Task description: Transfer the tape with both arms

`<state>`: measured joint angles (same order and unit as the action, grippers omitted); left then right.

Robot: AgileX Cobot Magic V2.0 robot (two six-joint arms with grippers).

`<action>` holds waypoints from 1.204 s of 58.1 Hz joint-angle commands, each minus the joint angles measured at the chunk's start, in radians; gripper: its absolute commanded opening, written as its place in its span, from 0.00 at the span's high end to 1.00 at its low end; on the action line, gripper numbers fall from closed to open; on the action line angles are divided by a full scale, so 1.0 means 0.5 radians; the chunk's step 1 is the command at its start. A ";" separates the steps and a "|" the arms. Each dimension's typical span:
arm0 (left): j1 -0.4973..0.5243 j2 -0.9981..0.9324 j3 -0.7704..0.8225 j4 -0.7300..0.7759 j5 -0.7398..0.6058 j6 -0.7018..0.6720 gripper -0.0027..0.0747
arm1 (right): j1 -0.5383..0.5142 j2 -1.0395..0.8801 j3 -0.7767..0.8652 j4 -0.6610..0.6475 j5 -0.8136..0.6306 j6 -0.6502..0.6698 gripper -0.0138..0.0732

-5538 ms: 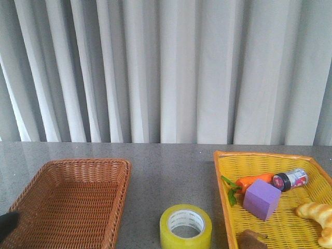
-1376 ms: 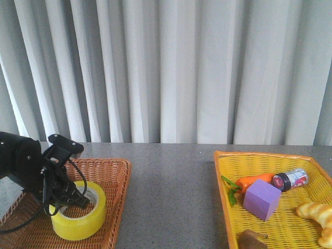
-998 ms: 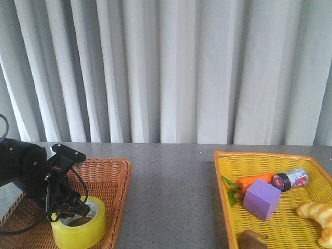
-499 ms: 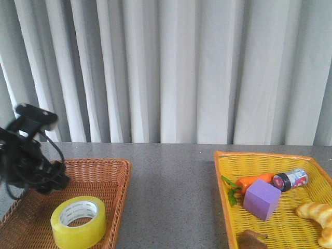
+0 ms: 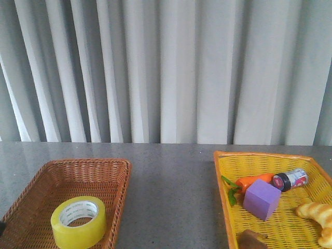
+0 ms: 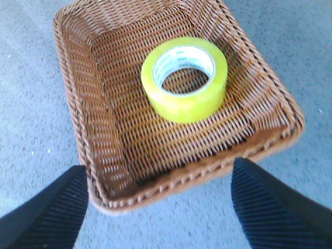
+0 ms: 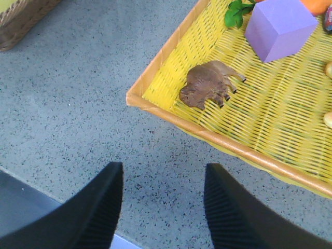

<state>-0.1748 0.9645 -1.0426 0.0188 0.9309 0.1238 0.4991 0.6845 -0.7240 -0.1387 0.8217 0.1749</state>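
The yellow tape point(image 5: 78, 222) lies flat, white core up, inside the brown wicker basket point(image 5: 111, 165) at the left of the table. It also shows in the left wrist view point(image 6: 184, 78), in the basket point(image 6: 98, 150). My left gripper point(image 6: 158, 199) is open and empty, held above the table just outside the basket's near rim, apart from the tape. My right gripper point(image 7: 163, 205) is open and empty over bare table beside the yellow tray point(image 7: 171, 115). Neither gripper shows in the front view, apart from a dark sliver at its lower left edge.
The yellow tray point(image 5: 222, 171) at the right holds a purple cube point(image 5: 262, 199), a carrot point(image 5: 248, 182), a small jar point(image 5: 291, 179), bread point(image 5: 317, 213) and a brown animal figure point(image 7: 207, 85). Grey curtains hang behind the table.
My left arm let go of the tape in the wicker basket, lifted, and pulled back out of the front view. The tape now rests alone in the basket.
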 commanded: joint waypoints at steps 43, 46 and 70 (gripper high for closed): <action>0.007 -1.059 0.877 -0.014 -0.485 -0.485 0.62 | -0.011 0.000 -0.046 -0.021 -0.127 -0.003 0.67; 0.007 -1.059 0.889 -0.014 -0.495 -0.485 0.70 | -0.011 0.000 -0.046 -0.021 -0.127 -0.003 0.73; 0.007 -1.059 0.965 0.004 -0.567 -0.483 0.97 | -0.011 0.000 -0.046 -0.021 -0.114 -0.003 0.85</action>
<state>-0.1748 0.4290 -0.5396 0.0191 0.7275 -0.1095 0.4991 0.6845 -0.7240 -0.1387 0.8201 0.1749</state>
